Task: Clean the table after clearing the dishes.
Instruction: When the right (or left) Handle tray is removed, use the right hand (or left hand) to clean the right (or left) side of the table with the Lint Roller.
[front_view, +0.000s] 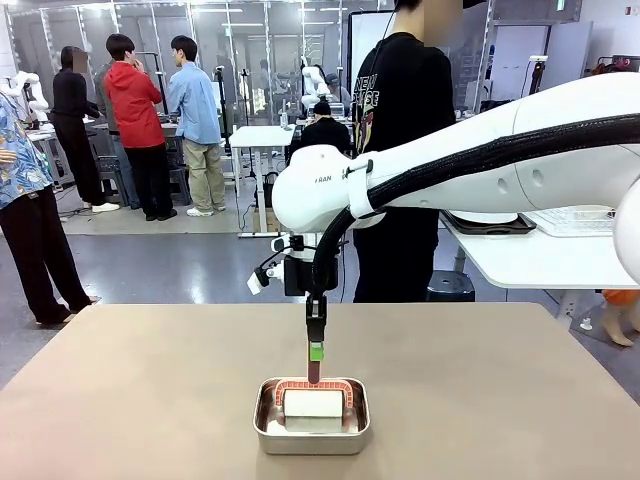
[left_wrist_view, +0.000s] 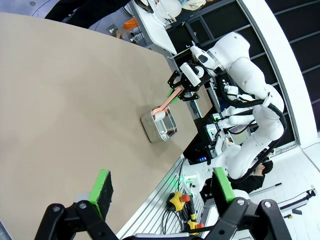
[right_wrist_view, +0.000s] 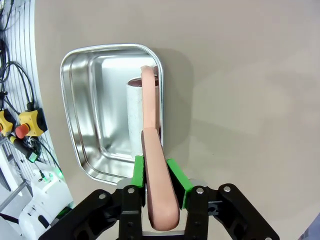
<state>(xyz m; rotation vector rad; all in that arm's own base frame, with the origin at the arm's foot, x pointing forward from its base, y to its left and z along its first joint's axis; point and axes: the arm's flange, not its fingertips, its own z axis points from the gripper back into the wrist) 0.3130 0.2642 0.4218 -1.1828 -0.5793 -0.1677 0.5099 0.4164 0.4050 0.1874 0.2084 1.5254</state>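
Note:
The beige-brown table (front_view: 120, 400) carries a small steel pan (front_view: 270, 425) near its front edge. In the pan lies a white roller (front_view: 312, 405) with a pink handle (right_wrist_view: 152, 125). My right gripper (front_view: 316, 350) comes straight down over the pan and is shut on that handle (left_wrist_view: 167, 102), green pads (right_wrist_view: 175, 182) pressing either side. My left gripper (left_wrist_view: 162, 187) hangs open and holds nothing, high over the table's near edge, well away from the pan (left_wrist_view: 159, 127). One of the dishes, a white plate (front_view: 486, 217) on a dark tray, sits on the white side table at the right.
A person in black (front_view: 400, 150) stands at the table's far side, behind my right arm (front_view: 480, 160). The white side table (front_view: 540, 260) stands at the back right. Cables and stop buttons (right_wrist_view: 20, 125) hang just beyond the table edge by the pan.

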